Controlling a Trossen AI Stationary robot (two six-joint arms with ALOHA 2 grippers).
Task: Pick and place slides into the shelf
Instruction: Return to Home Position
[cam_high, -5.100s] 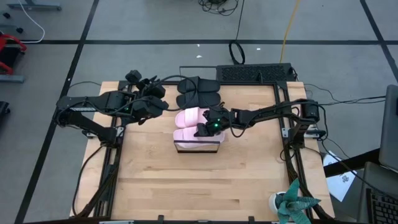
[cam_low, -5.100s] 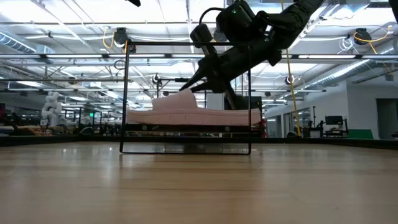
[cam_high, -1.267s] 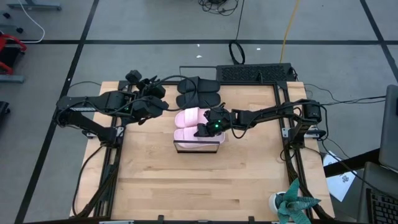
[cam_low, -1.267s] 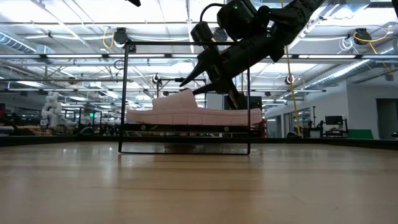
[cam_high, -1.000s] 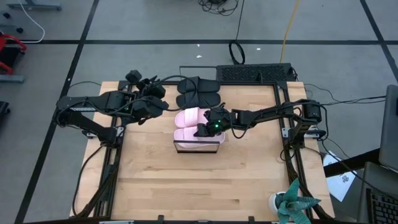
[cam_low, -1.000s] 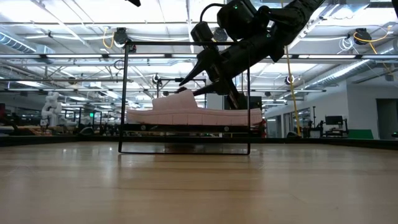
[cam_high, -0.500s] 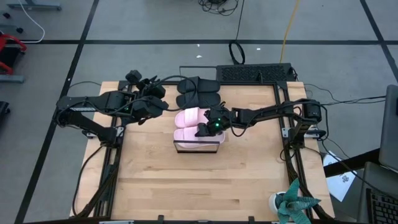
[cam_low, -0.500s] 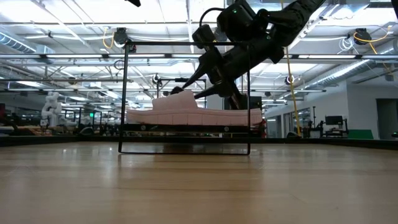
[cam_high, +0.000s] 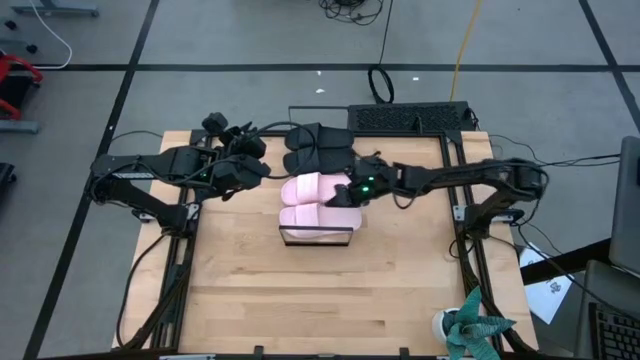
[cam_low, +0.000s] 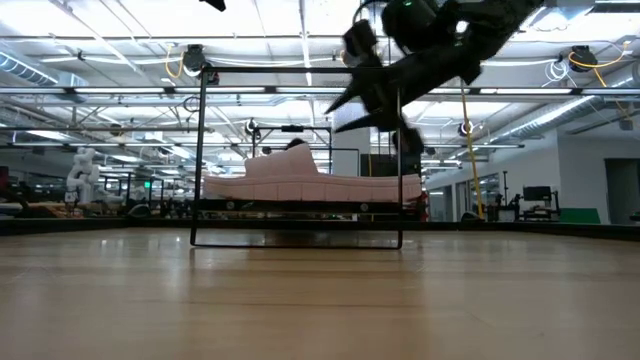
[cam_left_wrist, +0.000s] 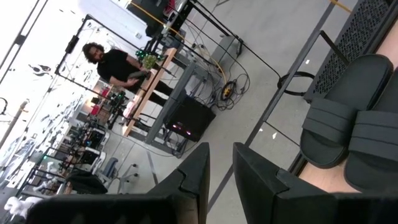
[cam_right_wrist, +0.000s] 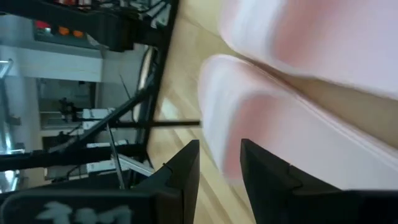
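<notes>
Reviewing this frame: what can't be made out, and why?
Low view: the right gripper, over the pink slides, is blurred.
Right wrist view: the pink slides are blurred and cut off by the edges.
High view: the black slides cover whatever they rest on; the left gripper waits near them.
Left wrist view: the person in the room behind is too small to tell what they hold.

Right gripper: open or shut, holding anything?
Open, empty. Right wrist view shows the right gripper with fingers apart, nothing between; pink slides lie beyond.
</notes>
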